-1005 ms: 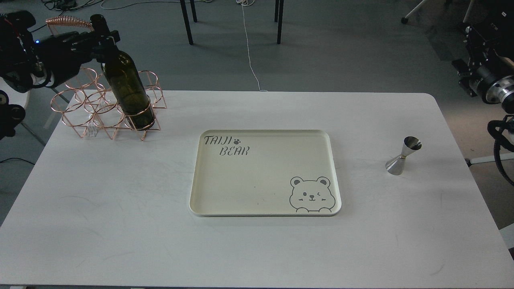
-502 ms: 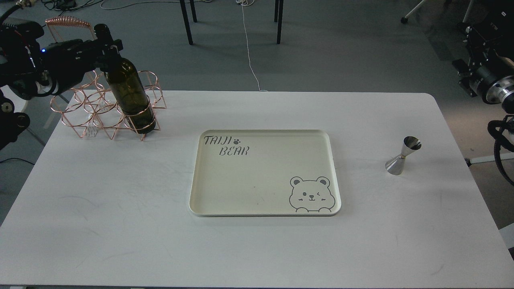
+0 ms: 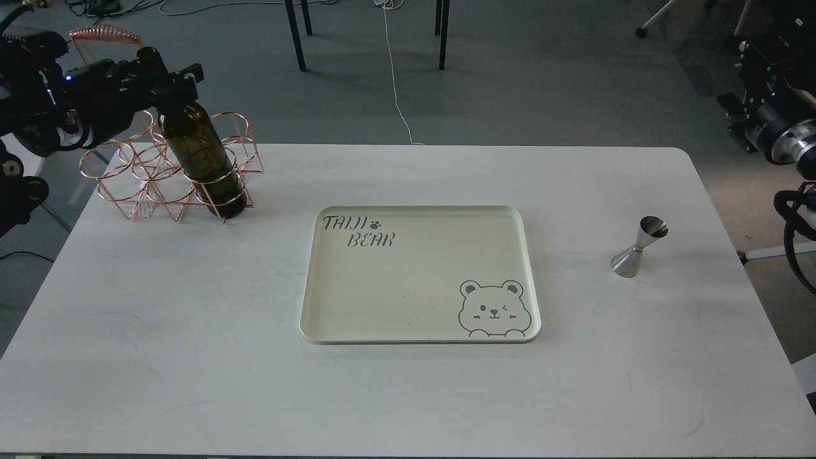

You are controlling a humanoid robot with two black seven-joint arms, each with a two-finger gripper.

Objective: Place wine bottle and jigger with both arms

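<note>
White counter point(image 3: 191, 357): cream bear-print tray point(image 3: 417, 335) at center, copper wire rack point(image 3: 137, 185) far left w/ wine bottle point(image 3: 201, 159) standing in its right ring, silver jigger point(image 3: 637, 247) upright at right, well apart.

Your left arm point(image 3: 57, 102) comes in from the upper left edge and reaches level to the right, its gripper point(image 3: 167, 78) wide open at the neck of the wine bottle point(image 3: 201, 159). Your right arm point(image 3: 774, 121) sits folded at the far right edge, showing its gripper, silver wrist ring and black cables. Its gripper is in the frame.
</note>
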